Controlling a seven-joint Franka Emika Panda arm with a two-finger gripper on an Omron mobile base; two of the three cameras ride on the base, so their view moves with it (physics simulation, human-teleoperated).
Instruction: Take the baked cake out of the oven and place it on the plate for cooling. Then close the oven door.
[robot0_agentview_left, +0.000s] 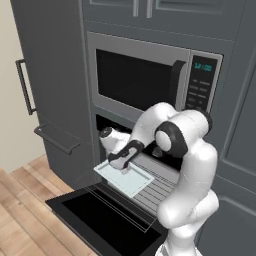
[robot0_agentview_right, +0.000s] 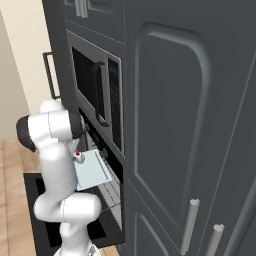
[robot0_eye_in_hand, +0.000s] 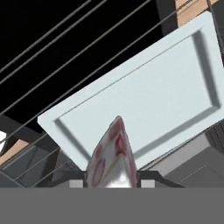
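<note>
Hand view catching the pincer (robot0_eye_in_hand: 111, 181) pinching the pale, red-patched wedge of baked cake (robot0_eye_in_hand: 111, 148), hovering over the pale rectangular tray (robot0_eye_in_hand: 144, 96) on the wire oven rack (robot0_eye_in_hand: 52, 57). Probably light, soft, crumbly: gripping gently across flat sides.

The arm blocks most of the oven (robot0_agentview_left: 165, 172) interior, so what's behind the pale tray (robot0_agentview_left: 124, 176) can't be made out. The oven door (robot0_agentview_left: 100, 220) runs off the bottom edge.
</note>
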